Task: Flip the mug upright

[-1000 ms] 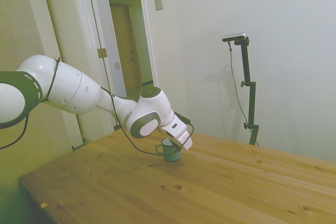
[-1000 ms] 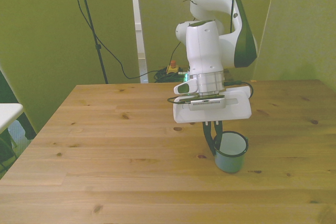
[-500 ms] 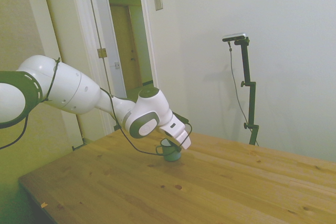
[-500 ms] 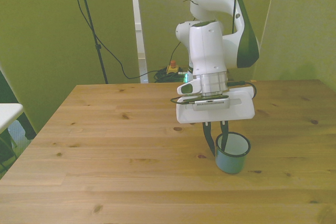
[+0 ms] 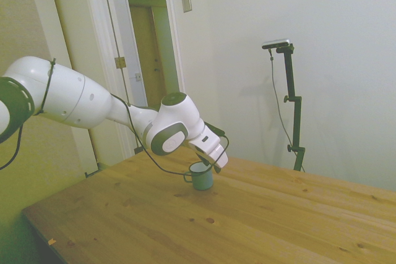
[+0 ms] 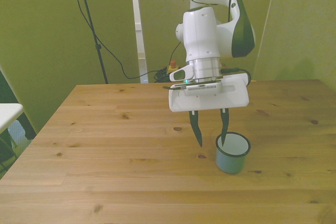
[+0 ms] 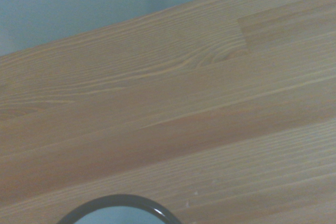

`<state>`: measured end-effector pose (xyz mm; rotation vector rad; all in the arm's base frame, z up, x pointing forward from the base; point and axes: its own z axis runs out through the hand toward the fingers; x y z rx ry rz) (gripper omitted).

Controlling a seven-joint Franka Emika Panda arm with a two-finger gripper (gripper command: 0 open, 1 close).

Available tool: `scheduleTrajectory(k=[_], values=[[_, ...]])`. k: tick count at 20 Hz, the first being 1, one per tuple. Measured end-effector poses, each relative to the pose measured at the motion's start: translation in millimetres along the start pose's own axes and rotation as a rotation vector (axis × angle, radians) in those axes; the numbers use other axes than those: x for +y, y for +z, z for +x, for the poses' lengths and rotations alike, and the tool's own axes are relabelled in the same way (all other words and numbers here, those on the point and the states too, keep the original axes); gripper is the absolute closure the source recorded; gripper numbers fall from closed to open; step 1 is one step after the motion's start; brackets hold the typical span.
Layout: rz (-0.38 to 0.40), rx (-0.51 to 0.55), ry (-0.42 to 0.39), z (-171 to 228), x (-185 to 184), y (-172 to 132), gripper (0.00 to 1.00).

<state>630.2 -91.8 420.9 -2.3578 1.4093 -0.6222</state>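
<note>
Now one upright mug on one table, one tool spread above.

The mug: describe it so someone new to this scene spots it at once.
On the wooden table, look just below the white arm's end effector. The mug stands upright there, small and blue-teal with a pale inside, the only loose object on the table.

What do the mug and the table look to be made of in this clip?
The mug looks like enamelled metal, though glazed ceramic is possible: smooth blue-teal wall, pale inside, thin dark rim. The table looks like jointed pine boards with a clear matte finish: visible grain, knots and plank seams, also plain in the wrist view.
</note>
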Motion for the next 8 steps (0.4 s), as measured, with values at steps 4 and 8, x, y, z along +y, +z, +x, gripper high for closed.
scheduleTrajectory(k=[4, 8], values=[[-0.011, 0.020, -0.026, 3.3, 18.2, -48.6, 0.00], [-0.013, 0.018, -0.060, -15.8, 36.4, -92.4, 0.00]])
